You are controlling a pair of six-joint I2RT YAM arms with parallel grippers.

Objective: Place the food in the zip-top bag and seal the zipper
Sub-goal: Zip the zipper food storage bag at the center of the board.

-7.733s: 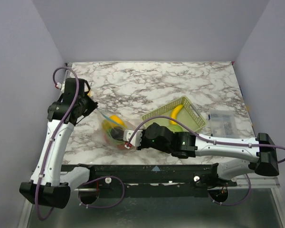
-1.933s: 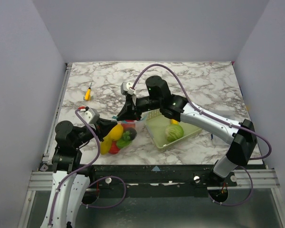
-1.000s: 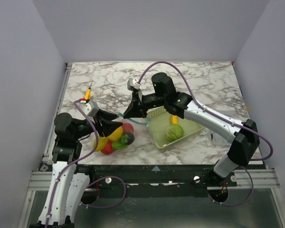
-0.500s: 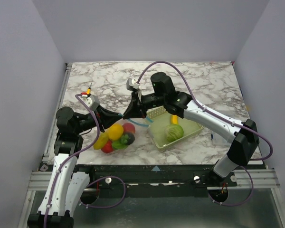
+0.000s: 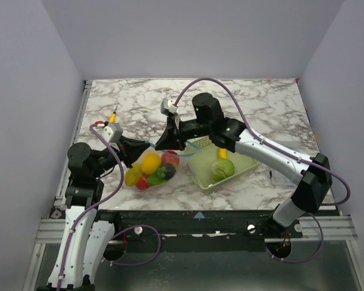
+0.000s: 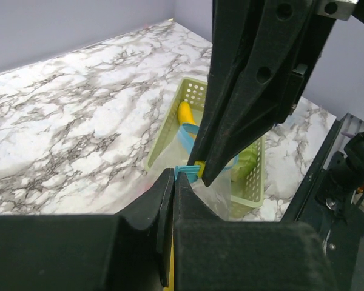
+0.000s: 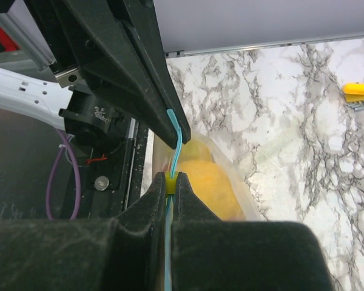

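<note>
The clear zip-top bag [image 5: 147,182] hangs between my two grippers above the table's front left. It holds several pieces of food: a yellow one [image 5: 150,162], a red one [image 5: 170,159], a green one [image 5: 161,173]. My left gripper [image 5: 145,145] [image 6: 174,173] is shut on the end of the light-blue zipper [image 6: 183,169]. My right gripper [image 5: 160,144] [image 7: 171,177] is shut on the zipper's small yellow slider [image 7: 171,180], close to the left fingertips [image 7: 173,124]. The zipper [image 7: 175,142] runs taut between them. Yellow food [image 7: 213,189] shows through the bag.
A yellow-green mesh basket [image 5: 249,162] [image 6: 252,188] stands right of the bag, holding a green cabbage [image 5: 222,168] and a yellow banana [image 5: 222,153] [image 6: 185,113]. A small yellow-orange object [image 5: 112,116] [image 7: 359,90] lies on the marble at the far left.
My right gripper has let go and gripped again, at the slider close to the left gripper. The bag with its food has risen a little and shifted right.
</note>
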